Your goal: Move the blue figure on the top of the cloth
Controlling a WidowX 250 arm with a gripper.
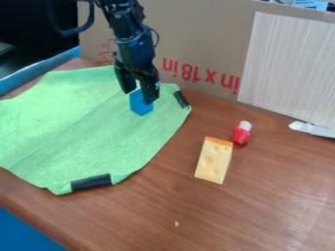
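Note:
The black gripper hangs over the upper right part of the green cloth, right at the blue figure. This block-like blue figure lies within the cloth's outline, near its upper right corner, and the gripper covers part of its top. Whether the figure rests on the cloth or is held just above it, I cannot tell.
On the brown table, right of the cloth, lie a yellow cheese wedge and a small red object with a white top. Black strips mark two cloth corners. A cardboard wall and a pale panel stand behind.

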